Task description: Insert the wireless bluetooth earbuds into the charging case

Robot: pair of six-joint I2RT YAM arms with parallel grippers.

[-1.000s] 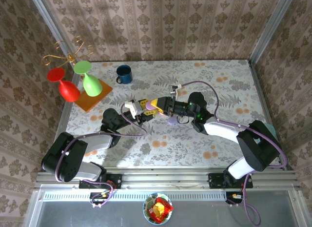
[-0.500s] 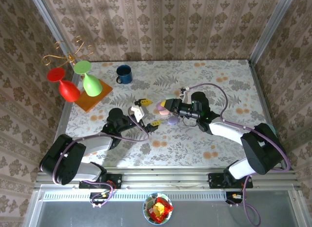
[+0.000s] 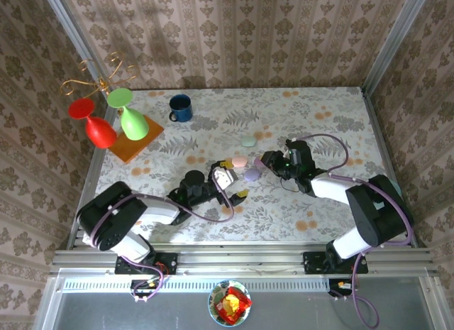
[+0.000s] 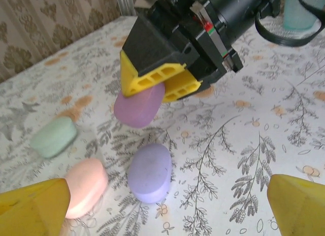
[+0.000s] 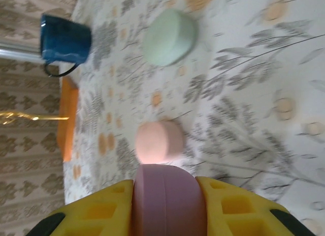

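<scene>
The fingers of the left gripper (image 3: 235, 178) stand wide apart with nothing between them, their yellow tips (image 4: 33, 207) at the two lower corners of the left wrist view. The fingers of the right gripper (image 3: 264, 160) are drawn in narrow and clamp a mauve charging case (image 4: 138, 105) by its sides, holding it off the cloth.

The pink case (image 3: 240, 161) serves as the mark. It lies near the middle of the floral table (image 3: 333, 124).

- The orange board (image 3: 135, 140) sits well apart from the pink case, to the left and farther back. A green glass (image 3: 133, 123) hangs upside down over it and a red glass (image 3: 99, 131) is at its left edge.
- The blue mug (image 3: 180, 108) stands upright well behind the pink case and to its left.
- The right gripper, with the mauve charging case, hangs just to the right of the pink case.
- The left gripper is just to the left of the pink case and a little nearer the arm bases, with one tip close beside it.
- A green case (image 3: 248, 141) lies near the pink case, behind it.
- A lavender case (image 3: 252, 174) lies just beside the pink case on the near right, with a narrow gap between them.
</scene>
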